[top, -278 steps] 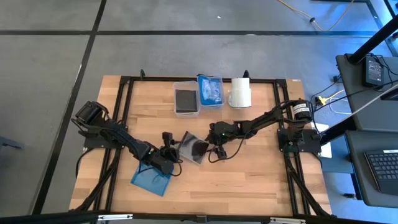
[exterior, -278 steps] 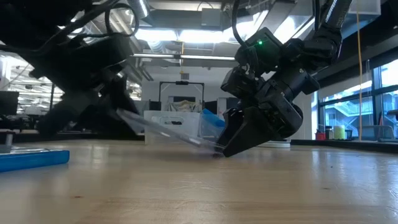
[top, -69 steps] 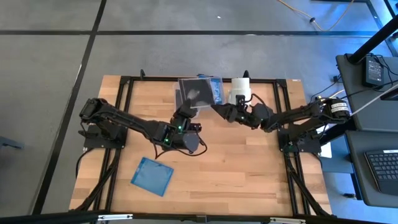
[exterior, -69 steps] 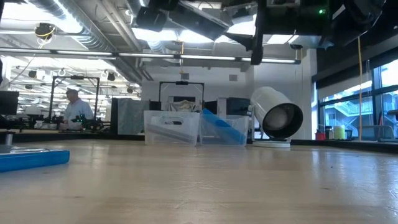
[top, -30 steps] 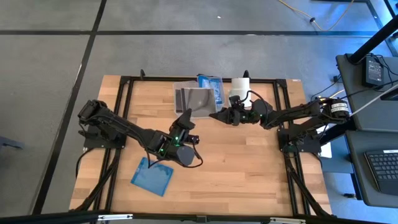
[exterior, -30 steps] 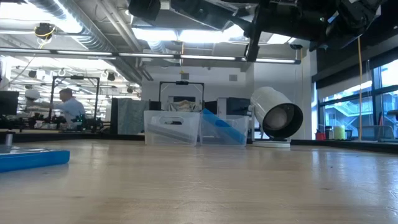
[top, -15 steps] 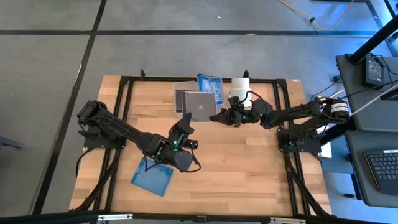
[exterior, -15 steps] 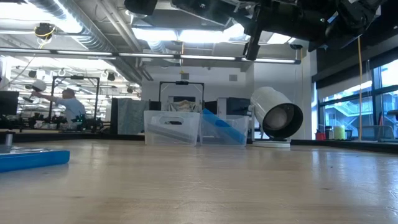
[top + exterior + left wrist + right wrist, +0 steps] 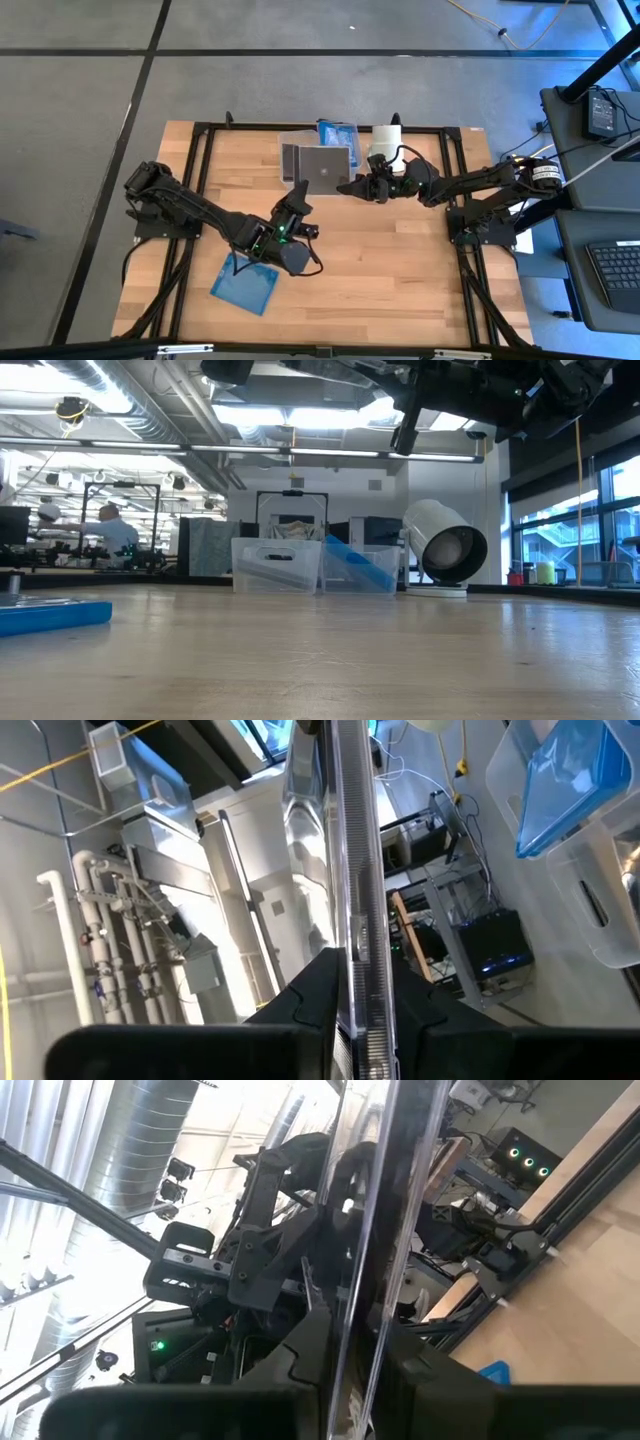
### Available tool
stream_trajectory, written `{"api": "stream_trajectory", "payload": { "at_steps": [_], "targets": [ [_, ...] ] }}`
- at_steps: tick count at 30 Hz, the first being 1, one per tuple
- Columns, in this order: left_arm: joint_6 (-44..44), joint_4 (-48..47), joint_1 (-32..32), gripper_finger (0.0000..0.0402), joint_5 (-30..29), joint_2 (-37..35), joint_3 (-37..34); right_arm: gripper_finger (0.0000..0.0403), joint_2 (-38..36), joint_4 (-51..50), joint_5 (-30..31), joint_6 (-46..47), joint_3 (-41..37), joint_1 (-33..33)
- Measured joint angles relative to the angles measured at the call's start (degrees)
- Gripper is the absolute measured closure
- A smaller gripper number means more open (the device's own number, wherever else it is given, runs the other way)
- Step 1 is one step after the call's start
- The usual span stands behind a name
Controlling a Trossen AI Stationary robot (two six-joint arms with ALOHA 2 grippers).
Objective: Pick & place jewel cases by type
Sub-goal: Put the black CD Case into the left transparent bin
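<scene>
A clear and dark grey jewel case [image 9: 320, 168] with a disc inside is lifted above the far middle of the table, partly over the clear bins. My left gripper [image 9: 297, 192] is shut on its near left part. My right gripper [image 9: 344, 187] is shut on its near right part. Each wrist view shows the case edge-on between that arm's fingers. A translucent blue jewel case [image 9: 245, 283] lies flat on the table near the front left, also seen in the low view [image 9: 55, 615]. My left gripper pinches the case's near left edge [image 9: 360, 930] between its two fingers [image 9: 312, 992], coming from the table's near left side. The case is clear of the table. My right gripper pinches the case's near right corner [image 9: 385, 1250] between its two fingers [image 9: 310, 1345], coming level from the table's right side. The case is clear of the table here too.
Two clear bins stand at the far edge: one [image 9: 275, 564] under the held case, the other [image 9: 339, 137] with blue cases inside. A white roll [image 9: 385, 148] lies right of them. The wooden tabletop [image 9: 400, 270] is bare in the middle and near right.
The left arm has risen. The case has been lifted between both grippers and has shifted toward the far edge.
</scene>
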Motion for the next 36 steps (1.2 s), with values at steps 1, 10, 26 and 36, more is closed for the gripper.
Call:
{"api": "stream_trajectory", "payload": {
  "at_steps": [1, 10, 26, 36],
  "targets": [
    [-0.6, 0.0, 0.0, 0.0359, 0.2, 0.0, 0.0, 0.0355, 0.0, 0.0, -0.2, 0.0, 0.0, 0.0],
    [-1.1, 0.0, -0.3, 0.0325, 1.5, 0.0, 0.0, 0.0355, 0.0, 0.0, -0.6, -0.5, 0.0, 0.0],
    [-3.8, 0.1, -1.7, 0.0229, 8.9, 0.0, 0.1, 0.0365, 0.1, 2.4, -0.4, -1.3, 0.0, 0.0],
    [-26.9, -6.3, -6.1, 0.0232, 27.2, -5.9, 0.0, 0.0362, 0.0, 3.2, 0.1, -5.8, 0.1, -0.9]
  ]
}}
